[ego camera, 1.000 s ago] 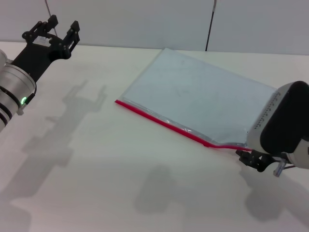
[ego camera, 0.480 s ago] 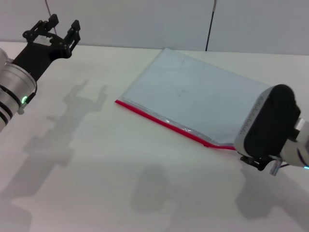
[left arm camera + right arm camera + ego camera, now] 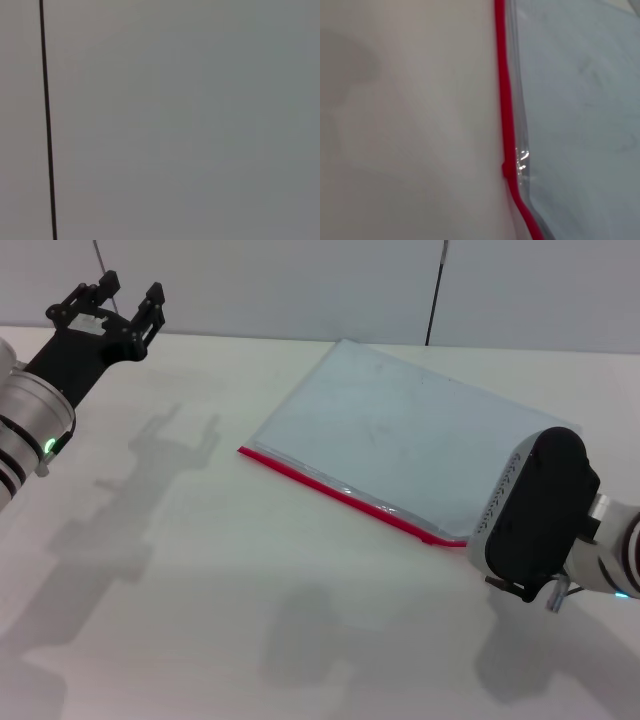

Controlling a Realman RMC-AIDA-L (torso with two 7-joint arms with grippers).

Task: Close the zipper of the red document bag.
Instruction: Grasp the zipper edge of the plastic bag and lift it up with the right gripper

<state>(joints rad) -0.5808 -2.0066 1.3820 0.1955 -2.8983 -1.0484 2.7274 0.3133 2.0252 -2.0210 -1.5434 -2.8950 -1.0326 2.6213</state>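
Observation:
The red document bag (image 3: 400, 435) lies flat on the white table, a pale blue-grey pouch set at an angle. Its zipper (image 3: 340, 490) is the bright red strip along the long edge nearest me. My right gripper (image 3: 520, 588) hangs low at the right end of that red edge, and its wrist housing hides the bag's near right corner. The right wrist view shows the zipper (image 3: 502, 100) up close beside the bag's translucent sheet (image 3: 580, 100), with a small red bump (image 3: 505, 169) on the strip. My left gripper (image 3: 118, 302) is raised at the far left, open and empty.
The white table (image 3: 200, 580) stretches in front of the bag, with the arms' shadows on it. A pale wall with a dark vertical seam (image 3: 435, 295) stands behind the table; the left wrist view shows only that wall and a seam (image 3: 47, 120).
My right arm has moved left along the bag's red edge and now covers the near right corner. The left arm has not moved.

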